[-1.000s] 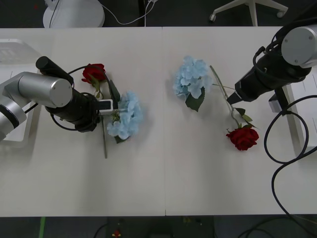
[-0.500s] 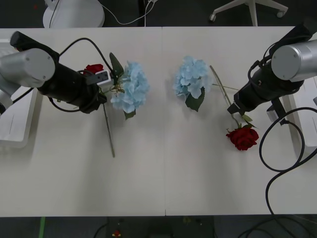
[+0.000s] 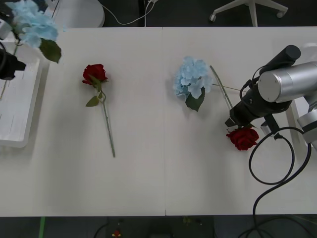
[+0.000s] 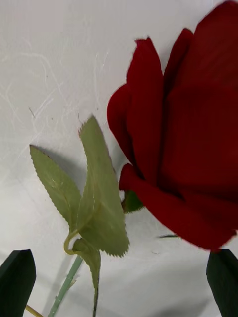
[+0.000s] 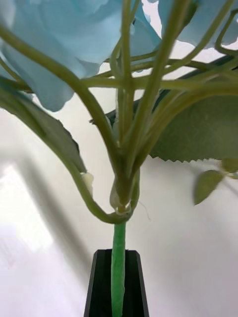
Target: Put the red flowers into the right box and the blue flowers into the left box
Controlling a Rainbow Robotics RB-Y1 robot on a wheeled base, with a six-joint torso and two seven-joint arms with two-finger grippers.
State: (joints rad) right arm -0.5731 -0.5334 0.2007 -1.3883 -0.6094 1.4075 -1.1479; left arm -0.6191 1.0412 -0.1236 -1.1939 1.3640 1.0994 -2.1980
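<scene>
My left end effector (image 5: pixel 117 285) was clamped on the green stem of a blue hydrangea (image 5: pixel 89 44), its black fingers (image 5: pixel 99 282) pressed against the stem from both sides. In the front view that flower (image 3: pixel 30 24) hung at the far left corner of the counter (image 3: pixel 163 178), above the far end of the left box (image 3: pixel 20 106), one dark leaf pointing toward the middle. My right end effector (image 4: pixel 119 280) stood spread wide, its two black fingertips (image 4: pixel 16 277) well apart on either side of a rose stem, gripping nothing; the red bloom (image 4: pixel 183 133) and two serrated leaves lay on the counter just ahead of it. From above, that rose (image 3: pixel 242 138) lay right beside the right arm. The second hydrangea (image 3: pixel 192 79) rested nearer the counter's centre, and the other rose (image 3: pixel 94 73) lay left of centre, stem trailing toward me
</scene>
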